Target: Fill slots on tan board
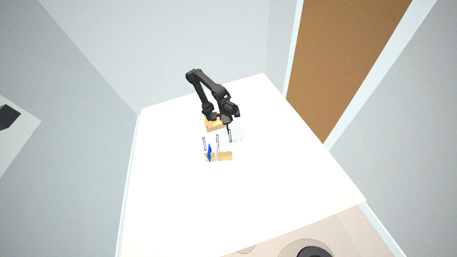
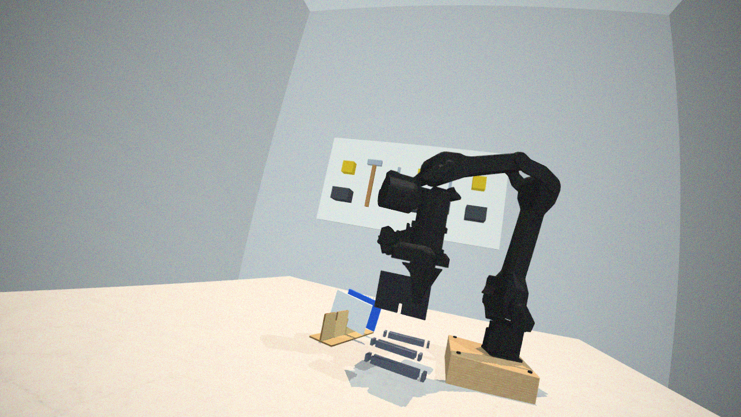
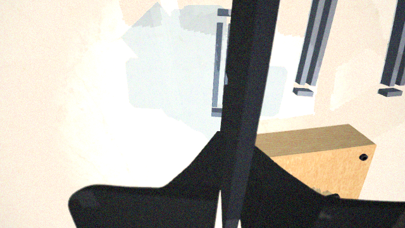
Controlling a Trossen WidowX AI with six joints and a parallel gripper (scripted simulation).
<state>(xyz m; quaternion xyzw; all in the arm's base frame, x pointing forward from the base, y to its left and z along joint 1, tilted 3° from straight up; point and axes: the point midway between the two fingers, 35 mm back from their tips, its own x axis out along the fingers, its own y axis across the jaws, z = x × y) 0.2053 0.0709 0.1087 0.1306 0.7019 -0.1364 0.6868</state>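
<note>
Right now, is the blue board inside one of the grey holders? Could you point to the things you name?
No, the blue board (image 1: 209, 152) (image 2: 376, 317) stands crosswise on the tan board (image 1: 225, 156) (image 2: 334, 325).

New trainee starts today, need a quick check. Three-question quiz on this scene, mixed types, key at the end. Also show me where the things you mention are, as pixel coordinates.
1. Multiple choice: What do the fingers (image 2: 418, 297) hold?
A) the blue board
B) the black board
C) the white board

2. True or false: The notch in the black board (image 2: 396, 291) (image 3: 250, 79) faces down.

3. Fill in the blank: The blue board (image 1: 209, 153) (image 2: 376, 317) and the white board (image 1: 217, 154) (image 2: 352, 315) stand crosswise on the ____ board (image 1: 226, 156) (image 2: 329, 325).

Key: 1 B; 2 true; 3 tan
</note>
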